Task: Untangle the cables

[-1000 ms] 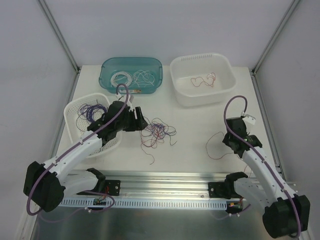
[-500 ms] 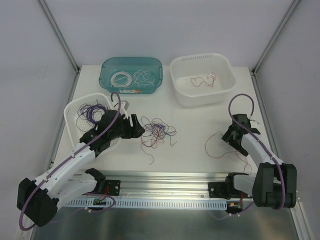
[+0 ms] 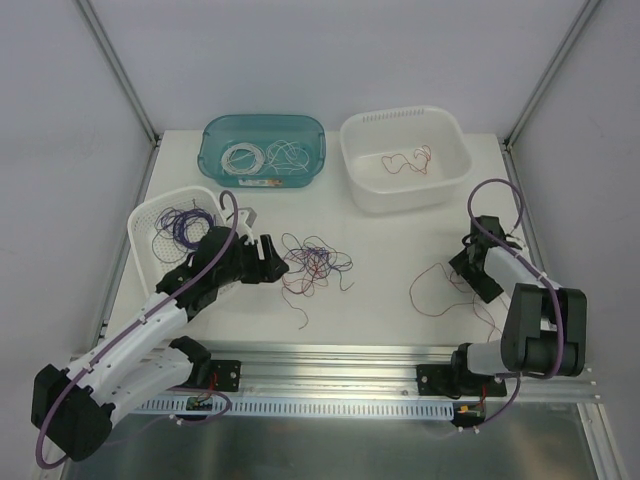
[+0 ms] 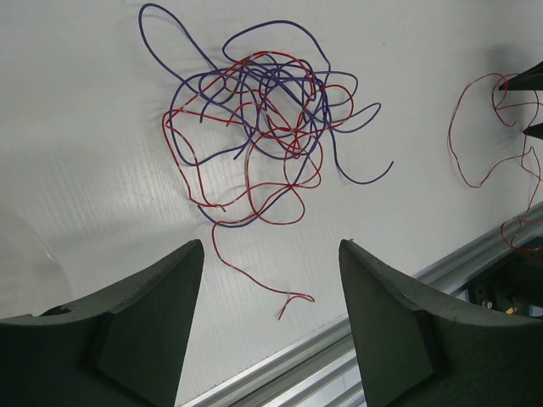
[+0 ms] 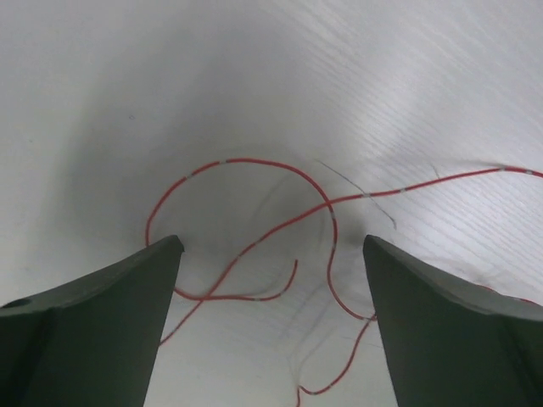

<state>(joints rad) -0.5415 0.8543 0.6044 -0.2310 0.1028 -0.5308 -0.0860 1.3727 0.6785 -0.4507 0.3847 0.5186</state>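
A clump of thin red and dark purple cables [image 3: 312, 264] lies loose on the white table's middle. In the left wrist view the cables [image 4: 263, 110] lie ahead of the fingers. My left gripper [image 3: 272, 262] is open and empty just left of the clump, its jaws wide apart [image 4: 270, 246]. A single loose red wire [image 3: 435, 290] lies on the table at the right. My right gripper [image 3: 468, 268] is open and low over that wire's right end. The red wire [image 5: 254, 246] curls on the table between its fingers, not gripped.
A teal bin [image 3: 214, 140] at the back holds white wires. A white tub [image 3: 352, 150] beside it holds a red wire [image 3: 407, 160]. A white basket [image 3: 142, 218] at the left holds purple wires. An aluminium rail [image 3: 330, 355] runs along the near edge.
My left gripper has drifted a little nearer and down beside the clump. My right arm has folded back to the right, its gripper coming down low by the red wire.
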